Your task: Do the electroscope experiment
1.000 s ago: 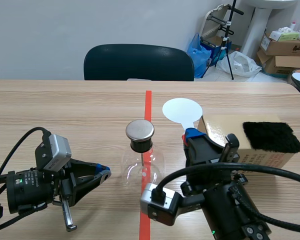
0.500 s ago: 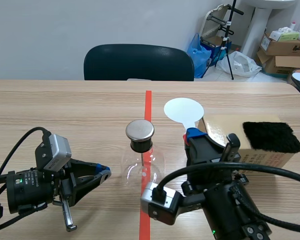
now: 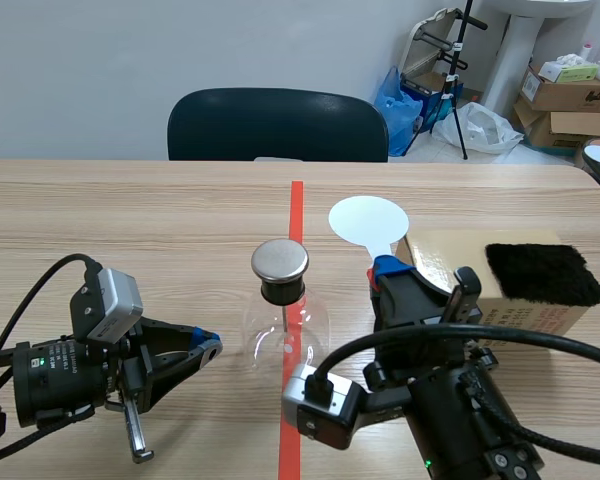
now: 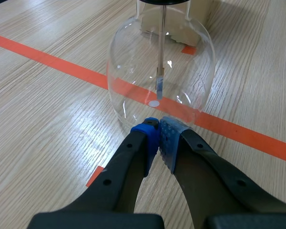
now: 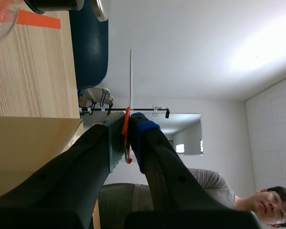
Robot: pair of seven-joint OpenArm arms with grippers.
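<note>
**My two hands and the glass jar**

My left gripper (image 3: 209, 346) is low over the table (image 3: 130, 220), lying on its side. Its two fingers are pressed together with nothing between them. In my left wrist view, the blue pads (image 4: 170, 139) point at the bottom of the glass jar (image 4: 160, 71). The jar is close ahead of them. From the scene view I see a small gap between my fingers and the glass.

The glass jar (image 3: 284, 335) stands in the middle of the table, right on the orange-red line (image 3: 296, 205). It is round and see-through. It has a black neck and a flat shiny metal cap (image 3: 280, 260) on top. A thin rod (image 4: 162, 43) hangs straight down inside it.

My right gripper (image 3: 385, 268) is just to the right of the jar and points forward. Its fingers are clamped on the handle of a white round paddle (image 3: 367, 220). The white disc sticks out level ahead of my fingers, higher than the metal cap and near it, not touching.

Next to my right arm is a cardboard box (image 3: 442, 258). A black fuzzy pad (image 3: 543, 272) lies on top of it.
</note>
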